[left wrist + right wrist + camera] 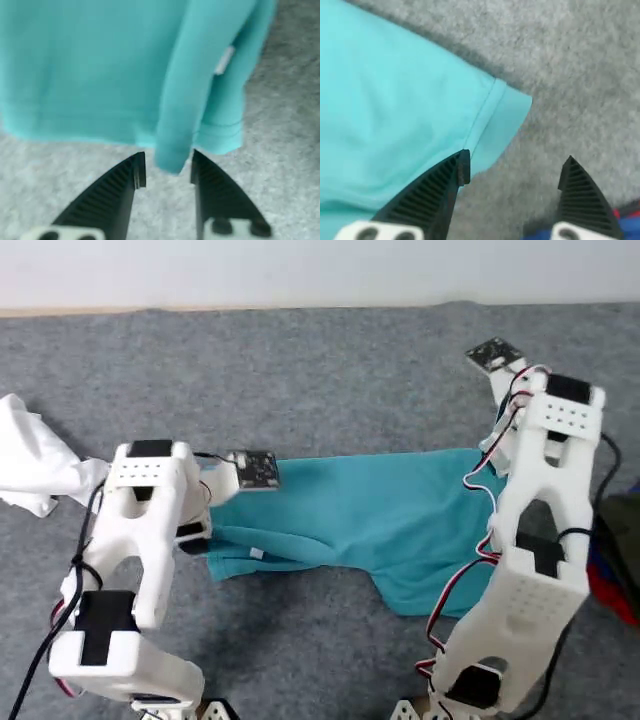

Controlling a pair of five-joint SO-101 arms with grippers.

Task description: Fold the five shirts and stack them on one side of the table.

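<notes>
A teal shirt (370, 520) lies spread across the middle of the grey table. In the left wrist view a rolled fold of the teal shirt (175, 100) ends between the fingertips of my left gripper (168, 170), which is open at the shirt's left edge. My left arm (150, 510) stands over that edge. In the right wrist view my right gripper (517, 169) is open wide just above the cloth. One fingertip sits over the edge of the teal shirt's sleeve (502, 117), the other over bare table. My right arm (540, 490) stands at the shirt's right end.
A crumpled white shirt (35, 460) lies at the table's left edge. Dark, red and blue clothing (615, 550) is piled at the right edge, beside the right arm. Bare grey table (300, 370) stretches behind the teal shirt.
</notes>
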